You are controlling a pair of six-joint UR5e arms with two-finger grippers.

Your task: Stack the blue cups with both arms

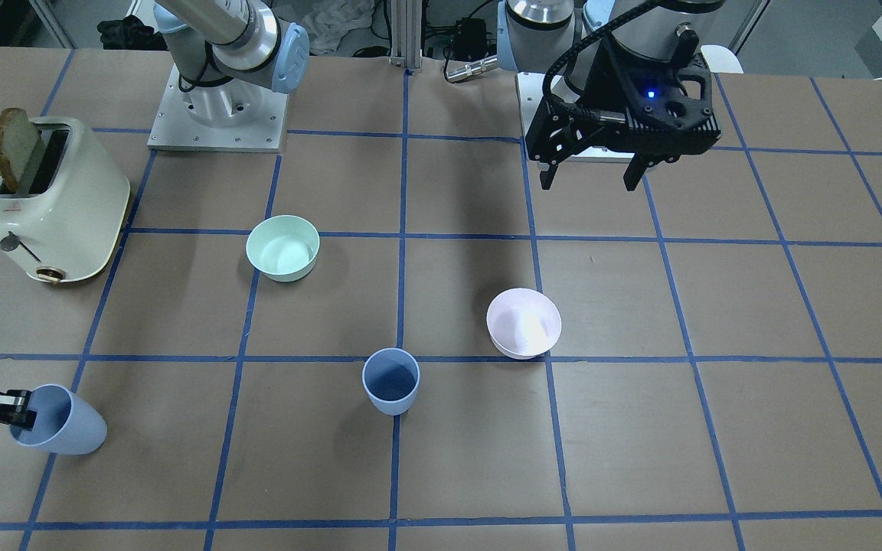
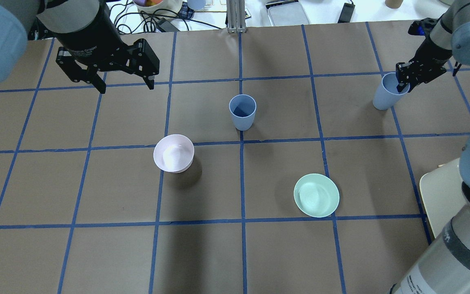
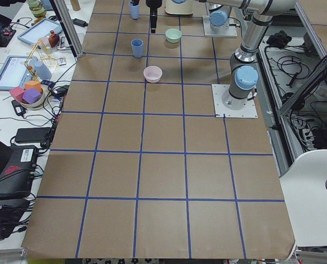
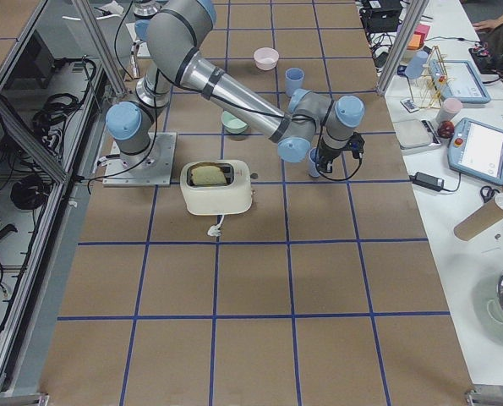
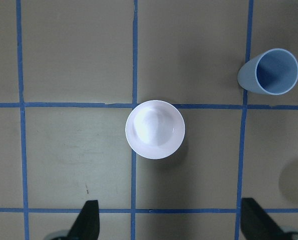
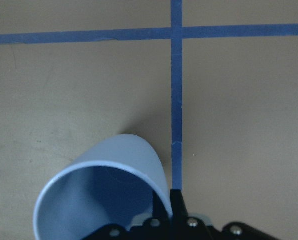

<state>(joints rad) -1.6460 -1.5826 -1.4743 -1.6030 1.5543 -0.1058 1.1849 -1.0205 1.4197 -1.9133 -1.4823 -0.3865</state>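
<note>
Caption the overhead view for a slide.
Right gripper holds rim of far-right blue cup; left gripper open; central blue cup untouched.

Central cup [image 2: 242,112] is noted near left bowl [image 2: 173,153]; right bowl [image 2: 316,195] is placed robot-side; second cup [image 2: 386,96] well apart, far right.

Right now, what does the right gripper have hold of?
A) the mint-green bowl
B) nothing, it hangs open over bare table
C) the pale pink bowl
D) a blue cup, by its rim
D: the right gripper pinches the wall of the blue cup at its rim, with one finger inside the cup, and the cup leans over in its grip.
</note>
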